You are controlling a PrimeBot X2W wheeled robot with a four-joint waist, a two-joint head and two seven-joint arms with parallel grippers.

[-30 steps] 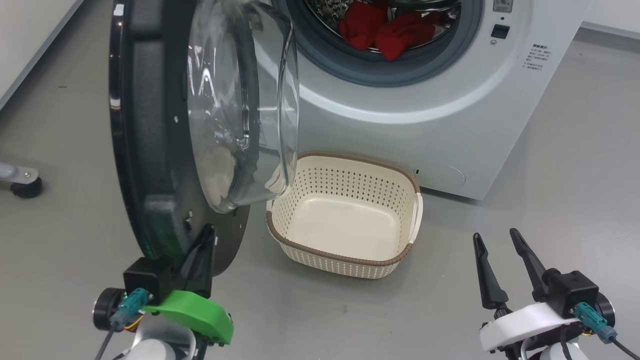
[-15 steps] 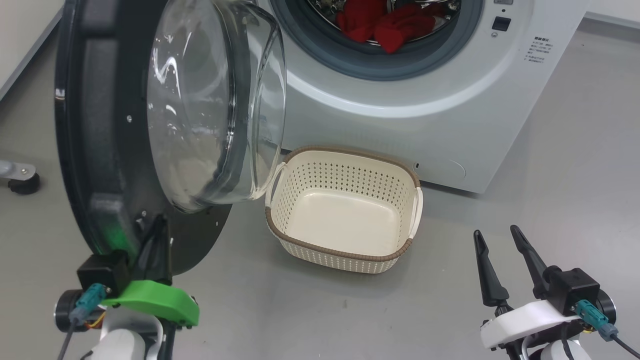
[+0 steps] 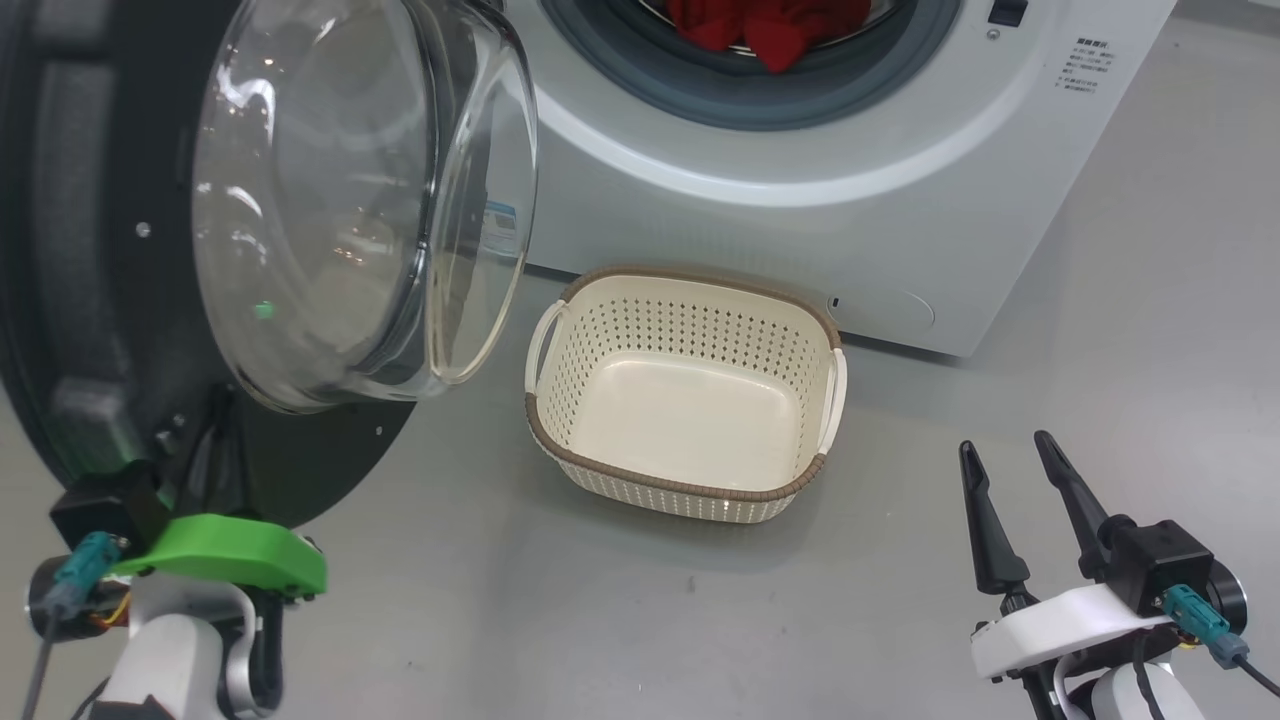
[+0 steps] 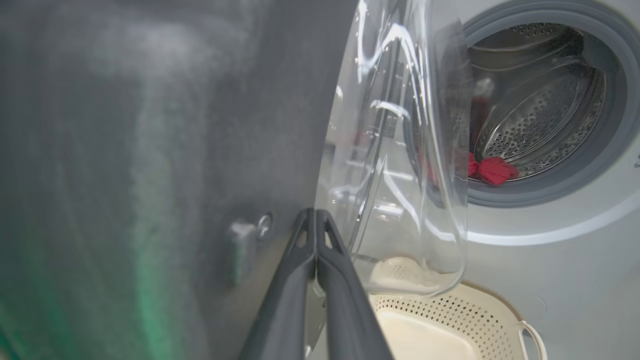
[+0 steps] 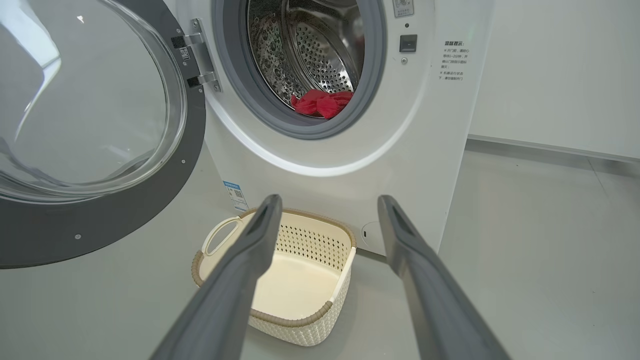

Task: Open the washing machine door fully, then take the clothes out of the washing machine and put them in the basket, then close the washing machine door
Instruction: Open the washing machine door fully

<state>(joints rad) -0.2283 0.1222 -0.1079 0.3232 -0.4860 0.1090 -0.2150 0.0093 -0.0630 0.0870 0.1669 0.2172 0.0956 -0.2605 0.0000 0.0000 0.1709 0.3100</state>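
The washing machine door (image 3: 90, 250) stands wide at nine o'clock, the clenched left hand (image 4: 316, 220) pressing its inner face, yet the clothes (image 3: 770, 25) lie in the washing machine (image 3: 800, 240) at twelve, the basket (image 3: 690, 330) holds nothing, and the right hand (image 3: 1005, 442) hangs released at five.

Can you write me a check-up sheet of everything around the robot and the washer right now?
Surface: smooth grey floor.
Job's things: door swung open to the left; red clothes lie inside the washer; basket empty, on the floor in front of the washer.
Clutter: nothing seen.
Hands: left hand shut, fingertips at the door's inner side; right hand open, holding nothing.
Cables: a teal plug with a lead at each wrist.
Surroundings: white wall beside the washer.
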